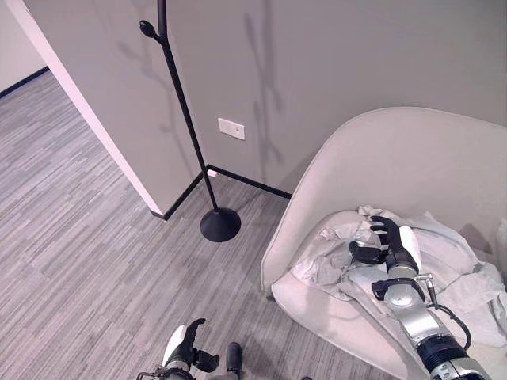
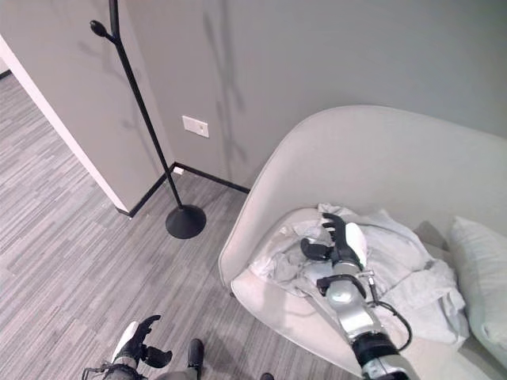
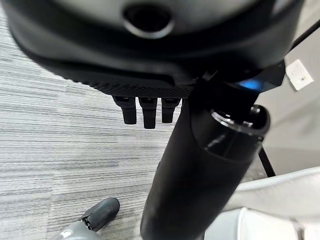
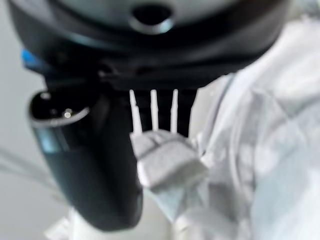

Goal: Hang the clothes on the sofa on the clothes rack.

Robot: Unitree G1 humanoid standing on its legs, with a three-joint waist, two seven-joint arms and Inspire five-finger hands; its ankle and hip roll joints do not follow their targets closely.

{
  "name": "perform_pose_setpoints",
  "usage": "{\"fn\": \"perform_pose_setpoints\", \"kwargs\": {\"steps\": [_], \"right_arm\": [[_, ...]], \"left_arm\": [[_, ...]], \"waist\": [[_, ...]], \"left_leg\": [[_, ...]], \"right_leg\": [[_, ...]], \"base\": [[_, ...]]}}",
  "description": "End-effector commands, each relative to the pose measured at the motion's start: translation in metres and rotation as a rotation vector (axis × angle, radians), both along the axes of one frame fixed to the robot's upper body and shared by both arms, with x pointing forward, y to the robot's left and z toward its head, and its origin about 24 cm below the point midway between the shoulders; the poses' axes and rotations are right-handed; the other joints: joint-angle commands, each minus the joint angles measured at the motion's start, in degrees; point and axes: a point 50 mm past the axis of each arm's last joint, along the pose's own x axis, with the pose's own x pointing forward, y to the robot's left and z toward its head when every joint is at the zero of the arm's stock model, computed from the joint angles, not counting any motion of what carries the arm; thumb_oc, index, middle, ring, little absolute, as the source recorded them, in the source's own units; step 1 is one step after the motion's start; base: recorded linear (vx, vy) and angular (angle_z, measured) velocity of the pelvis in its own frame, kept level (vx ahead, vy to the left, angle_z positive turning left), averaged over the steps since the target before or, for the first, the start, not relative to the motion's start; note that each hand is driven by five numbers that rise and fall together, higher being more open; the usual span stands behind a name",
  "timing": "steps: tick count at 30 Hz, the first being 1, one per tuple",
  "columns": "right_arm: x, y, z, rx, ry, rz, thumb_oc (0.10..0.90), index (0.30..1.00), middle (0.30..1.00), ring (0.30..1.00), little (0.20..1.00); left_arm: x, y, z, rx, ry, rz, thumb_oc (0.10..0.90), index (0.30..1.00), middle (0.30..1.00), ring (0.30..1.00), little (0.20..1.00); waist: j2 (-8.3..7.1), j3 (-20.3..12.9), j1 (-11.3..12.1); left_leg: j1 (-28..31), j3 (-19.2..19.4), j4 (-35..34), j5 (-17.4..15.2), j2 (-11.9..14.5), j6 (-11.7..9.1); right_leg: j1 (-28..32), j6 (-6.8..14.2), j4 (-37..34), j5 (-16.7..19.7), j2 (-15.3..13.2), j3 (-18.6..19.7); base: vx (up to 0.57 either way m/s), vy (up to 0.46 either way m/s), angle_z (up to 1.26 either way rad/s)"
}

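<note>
The right hand (image 1: 394, 245) reaches onto the clothes (image 1: 444, 261) on the sofa (image 1: 396, 158), fingers (image 1: 385, 229) half-curled and holding nothing yet, seemingly to gather cloth for the rack (image 1: 186, 119).

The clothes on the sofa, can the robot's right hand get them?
Probably yes: the right hand is right over the clothes on the sofa, fingers open, nothing between them.

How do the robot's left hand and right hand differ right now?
The right hand is stretched out over the pale clothes heaped on the sofa, fingers spread above the cloth; the left hand hangs low over the carpet, near nothing. The right is far forward, the left close to the body. Both are dark, open and hold nothing.
</note>
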Motion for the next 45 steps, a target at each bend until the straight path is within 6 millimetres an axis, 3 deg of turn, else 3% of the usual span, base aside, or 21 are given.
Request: {"fn": "perform_pose_setpoints", "kwargs": {"steps": [1, 7, 13, 16, 23, 29, 33, 39, 40, 42, 43, 44, 45], "right_arm": [[0.019, -0.023, 0.082, -0.384, -0.257, 0.03, 0.8, 0.9, 0.9, 0.9, 0.9], [0.031, -0.027, 0.089, -0.511, -0.202, 0.088, 0.8, 0.9, 0.9, 0.9, 0.9], [0.064, -0.006, 0.072, -0.477, -0.116, 0.11, 0.8, 0.9, 0.9, 0.9, 0.9], [0.087, 0.014, 0.07, -0.418, -0.118, 0.092, 0.8, 0.9, 0.9, 0.9, 0.9], [0.097, 0.02, 0.069, -0.544, -0.061, 0.1, 0.8, 0.9, 0.9, 0.9, 0.9], [0.088, 0.014, 0.042, -0.8, 0.124, 0.13, 0.8, 0.9, 0.9, 0.9, 0.9], [0.073, 0.014, 0.011, -0.956, 0.28, 0.153, 0.8, 0.9, 0.9, 0.9, 0.9], [0.066, 0.018, -0.001, -0.986, 0.309, 0.15, 0.8, 0.9, 0.9, 0.9, 0.9], [0.059, 0.028, -0.016, -0.909, 0.34, 0.116, 0.8, 0.9, 0.9, 0.9, 0.9], [0.058, 0.03, -0.019, -0.894, 0.35, 0.115, 0.8, 0.9, 0.9, 0.9, 0.9], [0.053, 0.045, -0.032, -0.888, 0.382, 0.163, 0.8, 0.9, 0.9, 0.9, 0.9], [0.053, 0.045, -0.032, -0.888, 0.381, 0.162, 0.58, 0.571, 0.571, 0.571, 0.571], [0.052, 0.051, -0.037, -0.89, 0.391, 0.19, 0.505, 0.458, 0.458, 0.458, 0.458]], "left_arm": [[0.026, -0.005, 0.011, 0.012, -0.116, -0.093, 0.8, 0.9, 0.9, 0.9, 0.9], [0.038, -0.007, 0.019, 0.011, -0.171, -0.143, 0.8, 0.9, 0.9, 0.9, 0.9], [0.059, -0.013, 0.03, 0.005, -0.255, -0.153, 0.8, 0.9, 0.9, 0.9, 0.9], [0.071, -0.017, 0.038, 0.004, -0.316, -0.139, 0.8, 0.9, 0.9, 0.9, 0.9], [0.087, -0.022, 0.047, 0.02, -0.378, -0.14, 0.8, 0.9, 0.9, 0.9, 0.9], [0.106, -0.031, 0.06, 0.059, -0.454, -0.206, 0.8, 0.9, 0.9, 0.9, 0.9], [0.118, -0.041, 0.069, 0.143, -0.523, -0.297, 0.8, 0.9, 0.9, 0.9, 0.9], [0.128, -0.045, 0.078, 0.223, -0.592, -0.352, 0.8, 0.9, 0.9, 0.9, 0.9], [0.139, -0.052, 0.091, 0.294, -0.698, -0.385, 0.8, 0.9, 0.9, 0.9, 0.9], [0.141, -0.054, 0.094, 0.31, -0.722, -0.392, 0.8, 0.9, 0.9, 0.9, 0.9], [0.143, -0.056, 0.098, 0.37, -0.768, -0.422, 0.8, 0.9, 0.9, 0.9, 0.9], [0.143, -0.056, 0.099, 0.371, -0.769, -0.422, 0.8, 0.9, 0.9, 0.9, 0.9], [0.143, -0.057, 0.098, 0.393, -0.775, -0.43, 0.8, 0.9, 0.9, 0.9, 0.9]], "waist": [[-1.87, 1.25, 0.43], [-1.98, 3.57, 1.01], [-1.66, 6.91, 2.52], [-1.05, 8.95, 3.98], [-1.06, 10.54, 5.19], [-0.52, 12.52, 6.07], [0.33, 14.19, 6.7], [1.02, 15.54, 6.93], [2.61, 17.57, 7.38], [2.93, 17.39, 7.46], [3.45, 17.82, 7.46], [3.46, 17.72, 7.44], [3.66, 17.76, 7.37]], "left_leg": [[2.01, -0.55, 0.19, -6.55, 3.6, -3.56], [0.12, -0.74, 0.19, -5.95, 3.71, -3.77], [-3.69, -1.12, 0.19, -4.33, 3.41, -3.98], [-6.78, -1.6, 0.19, -3.12, 3.19, -4.29], [-9.34, -1.63, 0.19, -2.44, 3.15, -4.66], [-11.46, -2.04, 0.19, -1.81, 2.89, -5.03], [-13.44, -2.32, 0.19, -1.27, 2.86, -5.32], [-15.46, -2.38, 0.19, -0.73, 2.83, -5.59], [-18.22, -2.4, 0.19, -0.17, 2.38, -5.81], [-19.45, -2.41, 0.19, 0.15, 2.26, -5.77], [-20.21, -2.19, 0.19, 0.09, 2.1, -5.73], [-20.46, -2.23, 0.19, 0.28, 2.08, -5.7], [-20.35, -2.09, 0.19, 0.03, 2.04, -5.67]], "right_leg": [[-3.12, 3.29, 0.33, 2.96, -3.91, 0.32], [-5.13, 3.38, 0.33, 3.53, -3.93, 0.55], [-8.68, 3.25, 0.33, 4.64, -3.83, 0.87], [-11.51, 3.29, 0.33, 5.34, -3.76, 0.97], [-13.73, 3.52, 0.33, 5.79, -3.92, 0.8], [-15.52, 3.68, 0.33, 6.19, -4.08, 0.44], [-17.17, 3.89, 0.33, 6.58, -4.17, 0.0], [-19.15, 4.03, 0.33, 7.02, -4.19, -0.02], [-21.74, 4.34, 0.33, 7.48, -4.13, -0.22], [-23.03, 4.35, 0.33, 7.79, -4.09, -0.29], [-23.79, 4.44, 0.33, 7.69, -4.09, -0.14], [-24.01, 4.44, 0.33, 7.85, -4.09, -0.15], [-24.04, 4.45, 0.33, 7.69, -4.1, -0.09]], "base": [[0.0, 0.0, 0.0], [-0.05, 0.001, -0.03], [-0.09, -0.001, -0.02], [-0.05, 0.011, 0.04], [-0.01, 0.003, 0.04], [-0.02, -0.003, 0.07], [-0.01, -0.004, 0.01], [-0.03, -0.015, -0.02], [-0.08, -0.03, 0.0], [-0.04, -0.015, -0.01], [-0.01, 0.007, -0.04], [0.0, 0.025, -0.03], [0.01, 0.03, -0.06]]}}
